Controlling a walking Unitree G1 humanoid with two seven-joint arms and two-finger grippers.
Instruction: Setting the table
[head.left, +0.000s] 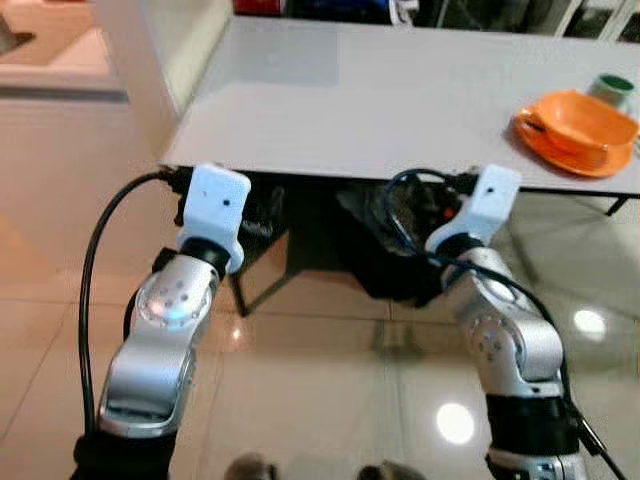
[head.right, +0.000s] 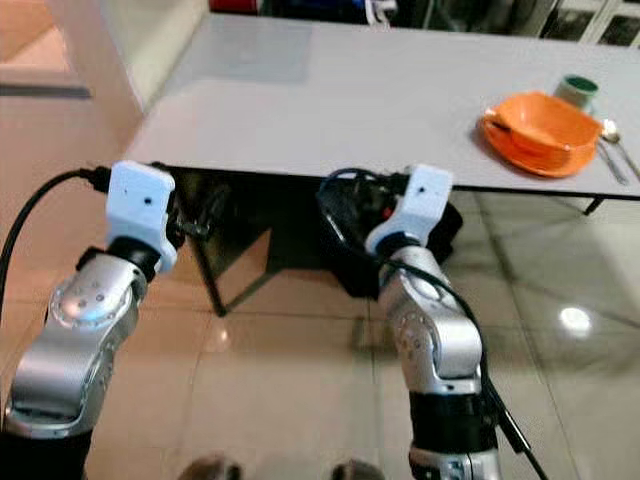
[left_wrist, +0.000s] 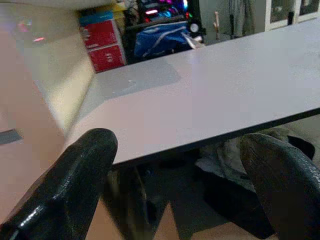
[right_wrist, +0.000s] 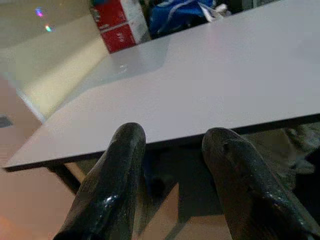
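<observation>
- The long pale grey flat-topped table (head.left: 380, 100) stands just ahead; both silver arms are raised with their grippers at its near edge, a little above the level of the top
- Left gripper (left_wrist: 180, 190): its two black fingers stand wide apart with nothing between them
- Right gripper (right_wrist: 172, 170): fingers parted by a narrower gap, also holding nothing
- On the far right of the table sits the shallow orange plastic-looking bowl (head.left: 585, 120) resting on a matching orange round plate (head.left: 560, 152), with a small white cup with a green rim (head.left: 612, 88) just behind and a metal spoon (head.right: 612, 148) lying just beside them
- The bowl and plate look light and stiff, probably smooth and a bit slippery; a pinch on the raised rim seems the surest hold
- The spoon lies flat and thin, so it is likely hardest to lift; take it by the handle
</observation>
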